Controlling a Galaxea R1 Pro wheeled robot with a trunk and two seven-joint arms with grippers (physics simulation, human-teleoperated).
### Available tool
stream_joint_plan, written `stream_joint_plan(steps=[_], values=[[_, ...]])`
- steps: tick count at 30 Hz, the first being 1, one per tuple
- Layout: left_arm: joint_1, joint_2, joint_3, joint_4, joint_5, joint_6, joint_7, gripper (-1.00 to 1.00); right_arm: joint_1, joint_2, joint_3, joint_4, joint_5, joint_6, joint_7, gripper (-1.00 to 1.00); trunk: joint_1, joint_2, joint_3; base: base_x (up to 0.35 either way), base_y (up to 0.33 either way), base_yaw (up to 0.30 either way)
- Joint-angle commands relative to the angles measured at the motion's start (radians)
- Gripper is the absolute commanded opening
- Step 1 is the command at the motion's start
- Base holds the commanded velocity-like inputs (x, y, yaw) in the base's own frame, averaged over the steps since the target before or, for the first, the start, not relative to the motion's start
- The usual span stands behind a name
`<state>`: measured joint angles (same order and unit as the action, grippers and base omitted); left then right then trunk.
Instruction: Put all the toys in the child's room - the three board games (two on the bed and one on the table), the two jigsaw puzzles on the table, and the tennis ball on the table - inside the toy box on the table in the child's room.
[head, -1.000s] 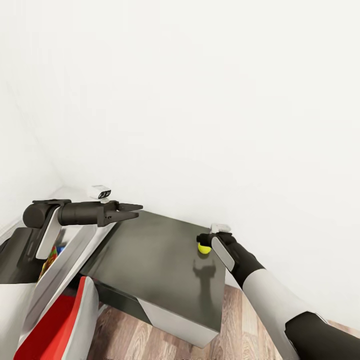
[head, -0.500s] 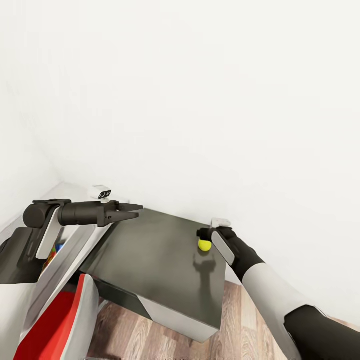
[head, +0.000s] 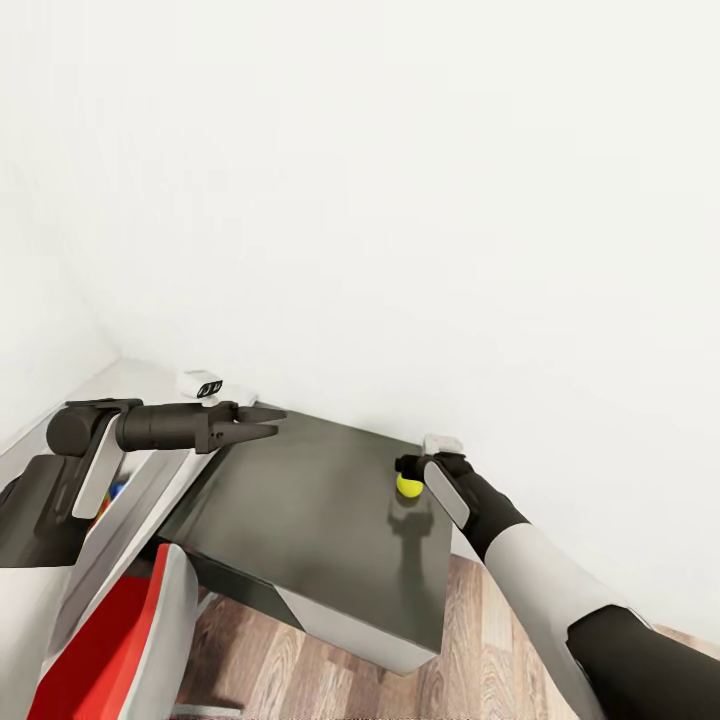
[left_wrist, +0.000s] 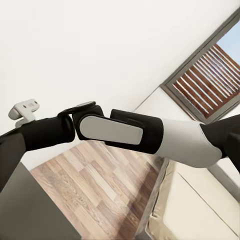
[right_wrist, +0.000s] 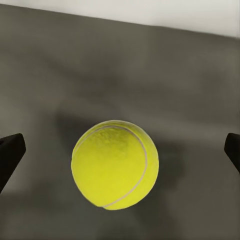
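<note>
The tennis ball (head: 408, 486), small and yellow-green, rests on the dark grey lower section of the table (head: 300, 520) near its far right corner by the wall. My right gripper (head: 406, 468) hovers just over it. In the right wrist view the ball (right_wrist: 115, 164) sits between the two dark fingertips (right_wrist: 10, 150), which stand wide apart and clear of it, so this gripper (right_wrist: 120, 149) is open. My left gripper (head: 272, 420) is held level above the table's left edge, holding nothing, its fingers slightly apart. The toy box's pale sloping wall (head: 150, 505) shows under my left arm.
A red-and-white chair (head: 120, 640) stands close at the lower left. White walls close off the back and the left corner. Wood-plank floor (head: 480, 640) lies in front of the table. The left wrist view shows the cream bed (left_wrist: 200, 210) and a window with blinds (left_wrist: 210, 75).
The whole head view has drifted a little, so the camera has moved. The right gripper stays over the ball, which lies still on the table. The left arm keeps its pose.
</note>
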<state>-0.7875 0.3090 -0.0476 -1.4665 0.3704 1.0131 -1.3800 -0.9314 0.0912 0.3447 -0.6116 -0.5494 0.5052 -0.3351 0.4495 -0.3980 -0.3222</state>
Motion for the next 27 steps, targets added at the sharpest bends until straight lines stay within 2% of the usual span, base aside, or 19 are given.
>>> stream_joint_plan(steps=[1, 27], values=[[-0.001, 0.001, -0.001, 0.000, 0.004, 0.010, -0.001, 1.00, -0.001, 0.000, 0.005, -0.001, -0.010, -0.003, -0.010, 1.00, 0.001, -0.002, -0.003, 0.000, 0.000, 0.000], [-0.015, 0.004, 0.001, -0.009, 0.005, 0.021, -0.005, 1.00, -0.001, 0.003, 0.003, 0.012, -0.007, -0.013, -0.009, 1.00, 0.001, -0.002, -0.045, 0.000, 0.000, 0.000]])
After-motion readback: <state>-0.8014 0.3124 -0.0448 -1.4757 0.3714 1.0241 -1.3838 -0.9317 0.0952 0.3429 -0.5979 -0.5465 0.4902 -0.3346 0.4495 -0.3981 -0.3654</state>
